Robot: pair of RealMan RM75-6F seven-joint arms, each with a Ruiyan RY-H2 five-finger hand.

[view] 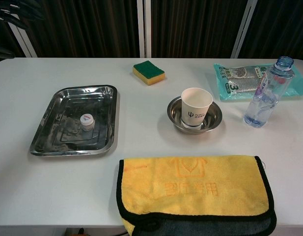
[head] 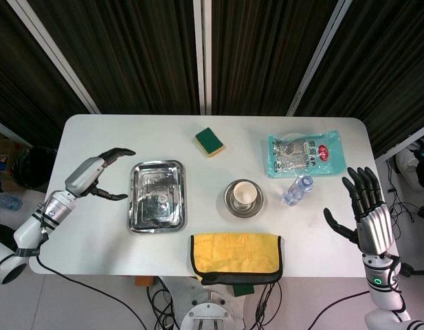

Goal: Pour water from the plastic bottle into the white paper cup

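A white table [head: 95, 130] with rounded corners stands in front of a dark pleated curtain [head: 136, 48]. White vertical frame bars [head: 203, 55] cross the curtain behind the table. Black cables [head: 95, 292] lie on the light grey floor [head: 81, 302] below the table's front edge.

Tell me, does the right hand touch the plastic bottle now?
Apart. The head view shows the right hand open beside the table edge, with bare table between it and the plastic bottle, which stands upright, uncapped.

At frame centre a white paper cup [head: 244, 194] stands in a metal bowl [head: 243, 199], the plastic bottle [head: 297, 190] just right, both robot hands spread open at the tabletop's [head: 129, 130] side edges.
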